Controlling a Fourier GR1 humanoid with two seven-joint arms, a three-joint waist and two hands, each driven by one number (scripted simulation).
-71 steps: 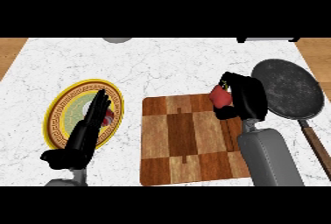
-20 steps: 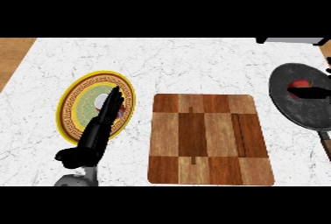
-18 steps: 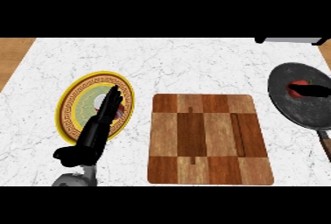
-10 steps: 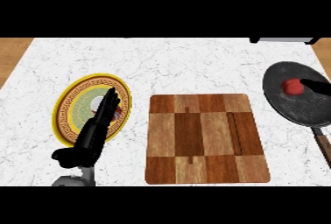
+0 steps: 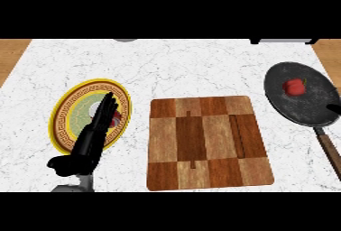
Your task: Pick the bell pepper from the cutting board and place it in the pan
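Observation:
The red bell pepper (image 5: 293,86) lies inside the dark round pan (image 5: 303,108) at the right of the counter, towards the pan's far side. The wooden cutting board (image 5: 208,142) in the middle has nothing on it. My left hand (image 5: 91,142) rests at the lower left with its fingers straight, pointing up over a patterned plate (image 5: 70,108). My right hand shows only a fingertip at the right edge of the head view.
The pan's brown handle (image 5: 329,149) runs down to the right edge. The plate has a gold and red rim. The white marble counter (image 5: 180,67) stretches behind the board, and a dark object (image 5: 283,41) sits at its far right edge.
The right hand held the pepper by the pan's left edge 3.5 s ago; the pepper now lies in the pan and that hand has almost left the view. The view shifted slightly.

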